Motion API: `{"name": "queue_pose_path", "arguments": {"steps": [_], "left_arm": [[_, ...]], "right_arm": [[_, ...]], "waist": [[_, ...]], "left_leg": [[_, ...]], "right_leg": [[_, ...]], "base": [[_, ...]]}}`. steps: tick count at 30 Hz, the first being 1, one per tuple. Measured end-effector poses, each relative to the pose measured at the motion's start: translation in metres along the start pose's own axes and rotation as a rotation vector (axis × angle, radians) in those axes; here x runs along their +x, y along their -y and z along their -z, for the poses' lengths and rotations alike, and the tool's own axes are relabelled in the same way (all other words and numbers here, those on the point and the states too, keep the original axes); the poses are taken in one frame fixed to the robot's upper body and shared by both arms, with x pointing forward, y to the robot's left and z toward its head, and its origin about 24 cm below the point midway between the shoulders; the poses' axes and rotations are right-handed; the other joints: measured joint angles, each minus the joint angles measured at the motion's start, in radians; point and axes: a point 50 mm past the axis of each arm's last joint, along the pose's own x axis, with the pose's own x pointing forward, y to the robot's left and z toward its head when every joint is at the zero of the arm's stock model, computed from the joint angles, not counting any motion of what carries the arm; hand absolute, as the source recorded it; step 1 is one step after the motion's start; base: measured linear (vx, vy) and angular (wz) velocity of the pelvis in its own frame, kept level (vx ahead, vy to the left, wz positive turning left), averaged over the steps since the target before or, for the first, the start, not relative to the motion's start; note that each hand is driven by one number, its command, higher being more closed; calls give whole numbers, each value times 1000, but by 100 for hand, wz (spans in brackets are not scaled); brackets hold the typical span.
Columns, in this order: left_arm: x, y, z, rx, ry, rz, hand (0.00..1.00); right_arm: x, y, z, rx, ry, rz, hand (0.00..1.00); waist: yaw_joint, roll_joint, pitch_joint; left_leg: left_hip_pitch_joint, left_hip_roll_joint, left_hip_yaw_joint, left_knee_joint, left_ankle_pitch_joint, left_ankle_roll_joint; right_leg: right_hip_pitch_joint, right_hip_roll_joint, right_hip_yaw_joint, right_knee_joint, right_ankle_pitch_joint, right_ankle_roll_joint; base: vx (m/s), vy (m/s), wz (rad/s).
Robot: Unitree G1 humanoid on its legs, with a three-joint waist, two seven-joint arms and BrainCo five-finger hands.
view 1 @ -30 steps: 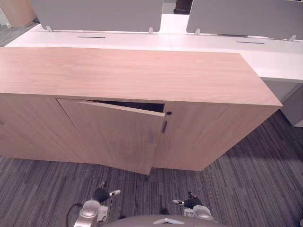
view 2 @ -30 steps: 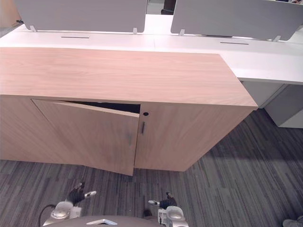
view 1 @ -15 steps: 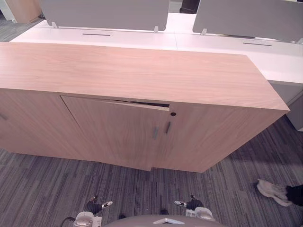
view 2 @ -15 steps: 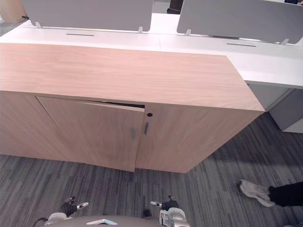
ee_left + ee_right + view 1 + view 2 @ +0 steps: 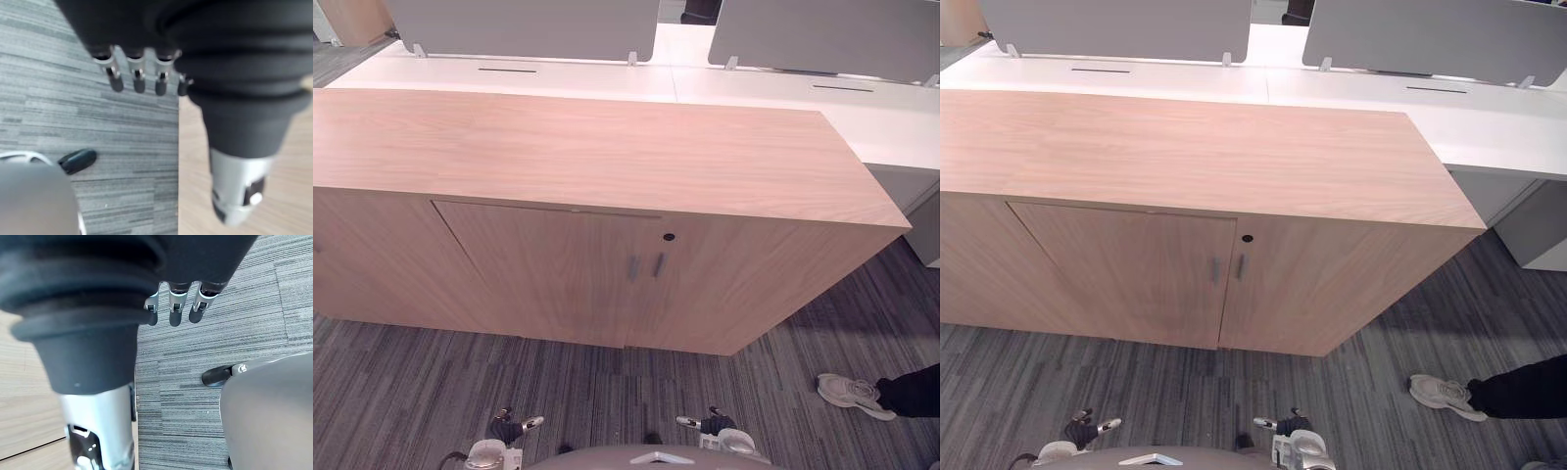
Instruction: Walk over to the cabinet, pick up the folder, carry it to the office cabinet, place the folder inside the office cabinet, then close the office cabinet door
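you'll see the light wooden office cabinet (image 5: 607,147) with its front door (image 5: 548,269) flush shut (slim handles (image 5: 633,267) side by side). your left hand (image 5: 509,429) and right hand (image 5: 713,424) hang over the grey striped carpet (image 5: 411,382), fingers loose, empty.

Both eye views look steeply down from the robot's head at the office cabinet (image 5: 607,157), which spans the middle of each frame, with white desks (image 5: 754,88) across the top and carpet (image 5: 411,382) along the bottom. They share nearly everything, including a person's shoe (image 5: 1445,394) at lower right; the cabinet sits slightly further left in the right eye's frame. Each wrist view looks from very close along the left hand (image 5: 138,78) or right hand (image 5: 175,311) onto carpet and cabinet wood
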Motion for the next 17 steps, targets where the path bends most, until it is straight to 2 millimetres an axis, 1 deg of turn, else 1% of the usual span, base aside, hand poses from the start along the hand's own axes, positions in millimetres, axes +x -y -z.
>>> {"name": "queue_pose_path", "arguments": {"steps": [9, 17], "left_arm": [[1, 2, -3, 13, 7, 5, 0], [1, 1, -3, 18, 5, 4, 0]], "right_arm": [[1, 1, -5, 15, 9, 6, 0], [1, 2, -4, 26, 6, 7, 0]], "waist": [[0, 13, 25], [0, 14, 26]], "left_leg": [[16, 5, 5, 0, -2, 0], [17, 6, 6, 0, -2, 0]], "right_leg": [[13, 7, 1, 0, -2, -2], [13, 6, 1, 0, -2, -1]], "base": [[-19, -48, -2], [-35, -42, 0]]}}
